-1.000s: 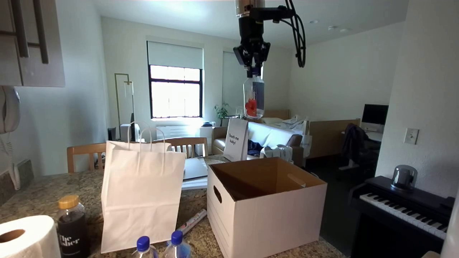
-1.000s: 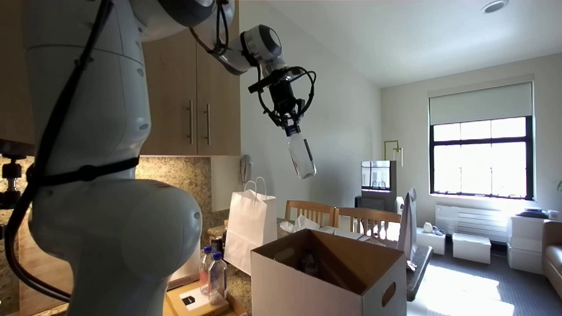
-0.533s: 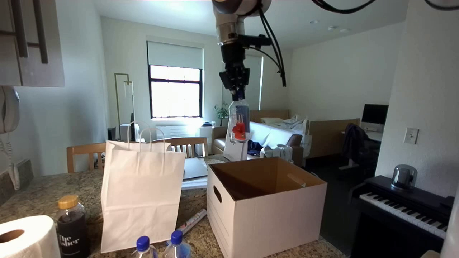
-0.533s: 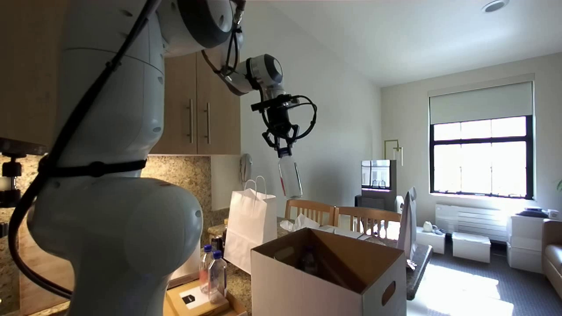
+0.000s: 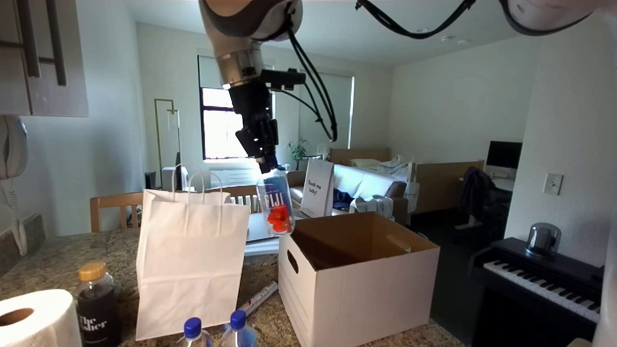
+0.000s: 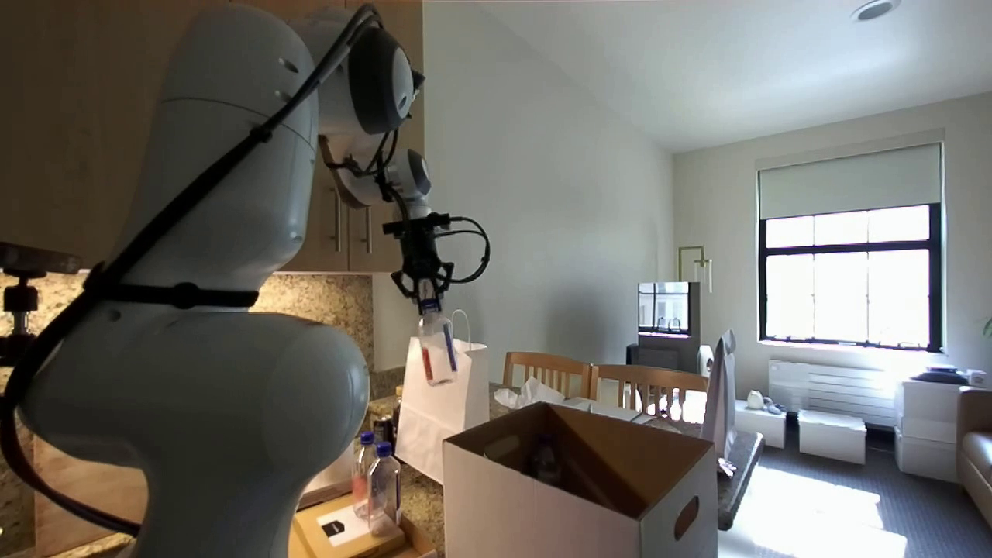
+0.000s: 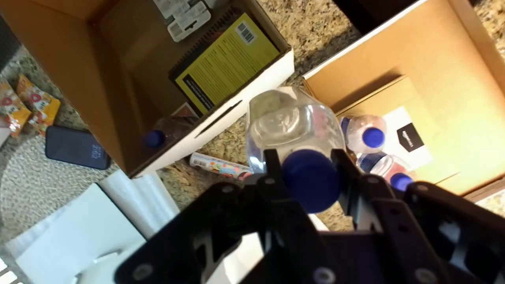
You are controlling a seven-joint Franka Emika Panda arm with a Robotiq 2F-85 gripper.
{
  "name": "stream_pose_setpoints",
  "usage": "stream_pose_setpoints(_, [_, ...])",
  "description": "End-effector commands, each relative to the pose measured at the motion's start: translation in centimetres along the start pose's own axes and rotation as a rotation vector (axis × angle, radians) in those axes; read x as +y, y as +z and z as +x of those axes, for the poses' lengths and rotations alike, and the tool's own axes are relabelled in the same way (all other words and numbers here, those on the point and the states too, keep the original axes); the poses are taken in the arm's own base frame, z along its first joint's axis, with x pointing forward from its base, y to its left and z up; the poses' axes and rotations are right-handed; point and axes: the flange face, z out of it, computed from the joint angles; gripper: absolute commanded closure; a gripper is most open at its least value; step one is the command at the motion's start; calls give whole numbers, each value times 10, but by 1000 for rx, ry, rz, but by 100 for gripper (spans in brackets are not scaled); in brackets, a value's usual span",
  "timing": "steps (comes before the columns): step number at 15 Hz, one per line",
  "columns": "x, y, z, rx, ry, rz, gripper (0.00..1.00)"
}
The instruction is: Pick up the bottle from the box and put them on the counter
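As the gripper (image 7: 305,159) clamps a tilted bottle (image 5: 275,205) by its top above the counter (image 5: 113,253), outside the box (image 5: 376,294), good placing calls for righting it; release should await flat footing.

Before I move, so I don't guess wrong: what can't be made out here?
White handled paper bag: contents hidden by its walls in both exterior views.
White cardboard carton, brown inside: floor partly cut off by the wrist view's top edge.
Clear blue-capped plastic bottle inside: body dim in the wrist view, in the carton's shadow.
White paper towel roll: base cut off by an exterior view's bottom edge.
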Motion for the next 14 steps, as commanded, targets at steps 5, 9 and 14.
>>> stream_pose_setpoints(5, [-64, 31, 29, -75, -146, -115, 65])
stream_pose_setpoints(9, [-51, 40, 26, -78, -145, -115, 86])
stream_pose_setpoints(14, [-61, 48, 9, -60, -250, -68, 87])
